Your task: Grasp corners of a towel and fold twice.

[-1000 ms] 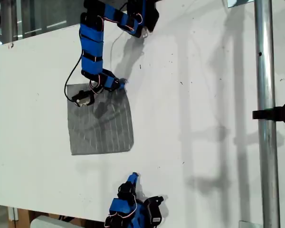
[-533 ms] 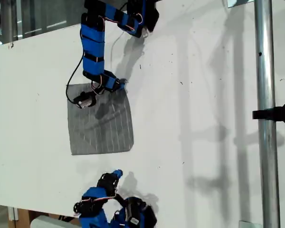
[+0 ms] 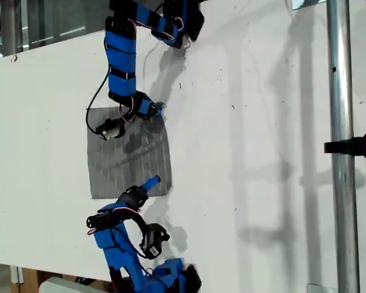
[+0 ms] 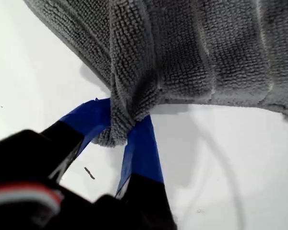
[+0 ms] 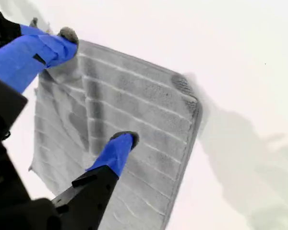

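- My first gripper pinches a corner of the grey striped towel, upper middle of the exterior view.
- My second gripper, jaws spread, hovers over the towel's lower edge.

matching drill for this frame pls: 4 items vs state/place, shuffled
Items:
1. my first claw
2. my second claw
3. towel
4. metal pole

States:
A. grey, striped, lying on the white table
B. open over the towel
C. upright at the exterior view's right
D. shut on a bunched towel corner

Pairs: 1-D, 2-B, 3-A, 4-C
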